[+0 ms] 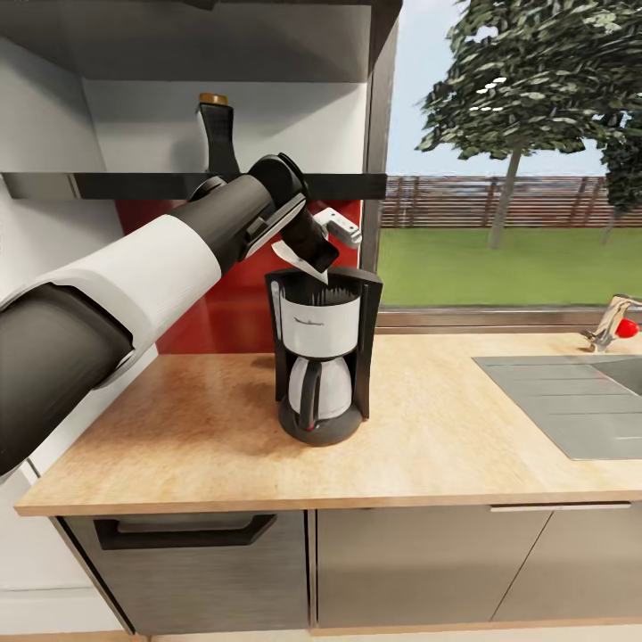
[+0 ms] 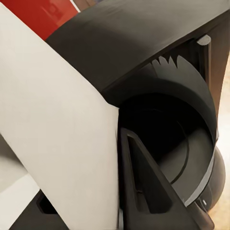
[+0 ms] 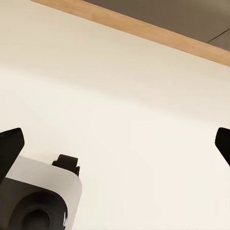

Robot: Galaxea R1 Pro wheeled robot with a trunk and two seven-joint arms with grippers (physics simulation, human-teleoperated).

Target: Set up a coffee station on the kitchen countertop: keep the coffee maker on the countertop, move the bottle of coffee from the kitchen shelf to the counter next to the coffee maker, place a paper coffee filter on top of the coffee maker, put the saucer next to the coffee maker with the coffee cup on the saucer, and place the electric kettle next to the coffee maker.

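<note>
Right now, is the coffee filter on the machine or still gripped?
Gripped: the left end effector holds the paper coffee filter tilted just above the coffee maker.

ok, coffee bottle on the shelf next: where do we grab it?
Probably grip the bottle of coffee round its dark body below the gold cap, approaching level from the open front: it stands upright, with a shelf board close above and wall behind.
</note>
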